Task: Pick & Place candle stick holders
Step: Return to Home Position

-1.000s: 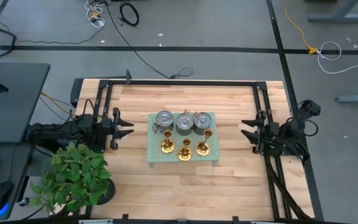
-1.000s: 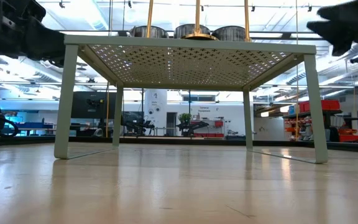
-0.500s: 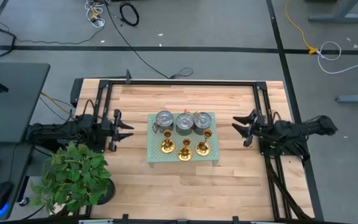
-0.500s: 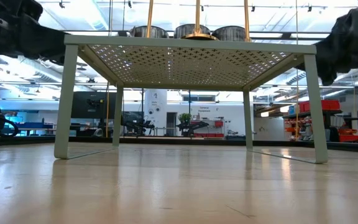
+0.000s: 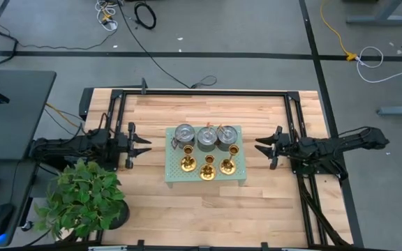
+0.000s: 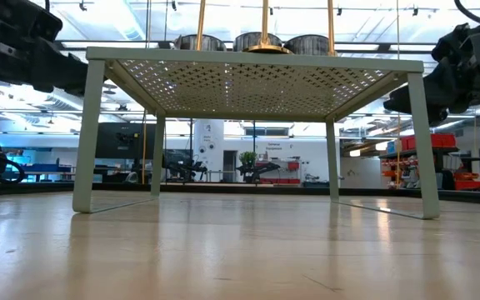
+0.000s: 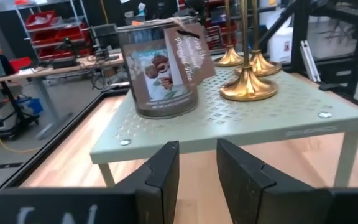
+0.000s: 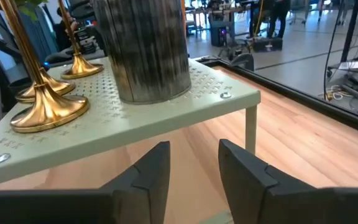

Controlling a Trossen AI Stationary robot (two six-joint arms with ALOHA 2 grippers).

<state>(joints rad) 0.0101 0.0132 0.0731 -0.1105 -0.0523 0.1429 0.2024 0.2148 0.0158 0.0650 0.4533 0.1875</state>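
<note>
Three gold candle stick holders [image 5: 209, 168], each with a round flared base and a slim stem, stand in a row on the near half of a pale green perforated stand [image 5: 171, 174]. They also show in the left wrist view [image 7: 248, 87] and in the right wrist view [image 8: 42, 109]. My left gripper [image 5: 147, 144] is open and empty, left of the stand, and its fingers point at it [image 7: 197, 163]. My right gripper [image 5: 259, 146] is open and empty, just right of the stand, level with its top [image 8: 194, 160].
Three jar candles [image 5: 206, 136] stand in a row behind the holders on the stand; the nearest ones show large in the wrist views [image 7: 163, 71] [image 8: 145, 50]. A potted plant [image 5: 82, 199] is at the near left corner. Black rails [image 5: 201, 93] frame the table.
My right gripper has stretched out toward the table's left edge and gone down, coming close to the stand's right side. Its fingers stay open. The holders and jars have not moved.
</note>
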